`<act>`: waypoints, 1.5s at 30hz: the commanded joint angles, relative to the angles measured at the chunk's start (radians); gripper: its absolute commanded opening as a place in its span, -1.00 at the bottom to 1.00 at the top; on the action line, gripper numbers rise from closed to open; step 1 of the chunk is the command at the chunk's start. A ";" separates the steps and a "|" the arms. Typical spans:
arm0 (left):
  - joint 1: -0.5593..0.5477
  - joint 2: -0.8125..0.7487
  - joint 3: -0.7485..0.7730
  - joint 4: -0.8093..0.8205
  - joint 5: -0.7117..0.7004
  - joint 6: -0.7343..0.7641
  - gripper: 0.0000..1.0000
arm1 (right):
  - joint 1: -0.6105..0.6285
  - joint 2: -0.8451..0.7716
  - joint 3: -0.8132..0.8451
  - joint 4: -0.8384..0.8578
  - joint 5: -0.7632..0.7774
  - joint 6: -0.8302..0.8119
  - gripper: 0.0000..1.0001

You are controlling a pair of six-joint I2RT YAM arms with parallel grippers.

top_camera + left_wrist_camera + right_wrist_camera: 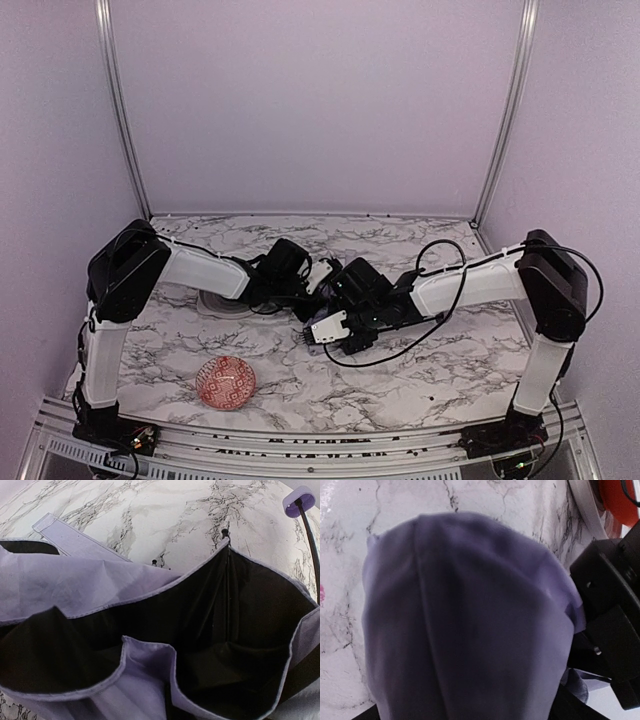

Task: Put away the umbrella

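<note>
There is one umbrella [75, 585], lying mid-way across the table [450, 370] under both wrists, its canopy loose and crumpled. It looks light, with thin, floppy, slippery cloth and ribs that would bend easily, so I'd take it by the shaft [311, 535] or the knob handle [299, 501]. The left gripper [300, 290] is pressed together. The right gripper [318, 335] is smothered in cloth, mostly open, though I cannot tell whether it is moving. One red bowl [227, 383] sits well apart.
</note>
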 commanded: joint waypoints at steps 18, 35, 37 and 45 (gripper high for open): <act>0.102 -0.126 0.092 -0.041 -0.088 0.002 0.91 | -0.065 -0.095 0.018 -0.121 -0.187 0.226 -0.52; 0.055 -0.405 -0.269 0.148 0.143 0.160 0.22 | -0.504 -0.256 0.043 0.028 -0.877 0.553 -0.74; 0.014 -0.406 -0.292 0.182 0.161 0.181 0.22 | -0.503 -0.262 0.053 0.002 -0.866 0.519 -0.74; -0.013 -0.376 -0.293 0.258 0.171 0.186 0.19 | -0.456 -0.257 0.038 -0.015 -0.707 0.499 -0.74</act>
